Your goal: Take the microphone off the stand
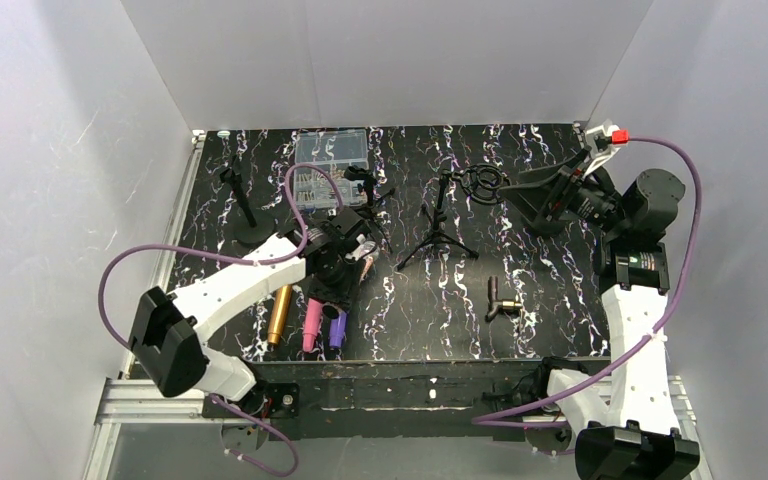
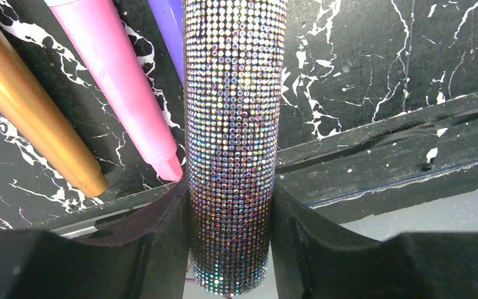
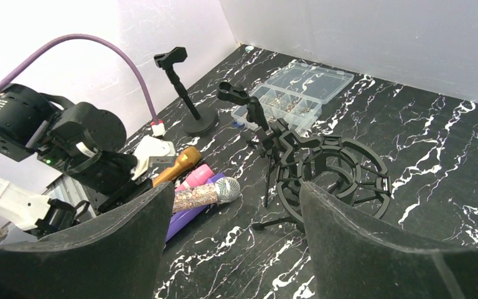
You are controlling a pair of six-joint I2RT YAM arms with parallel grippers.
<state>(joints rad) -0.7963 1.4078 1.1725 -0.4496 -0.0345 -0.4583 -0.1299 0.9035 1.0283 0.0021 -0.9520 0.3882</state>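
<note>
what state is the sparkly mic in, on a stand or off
Off. The left gripper is shut on the sparkly microphone, held roughly level, and the tripod stand nearby has an empty clip.

Your top view looks steeply down from high over the near edge, taking in the whole worktop [image 1: 560, 290]. Your left wrist view sits tight against the sequined microphone [image 2: 233, 124] inside the left gripper [image 2: 231, 249]. Your right wrist view looks past the right gripper [image 3: 236, 205] from afar, sharing that microphone.
</note>
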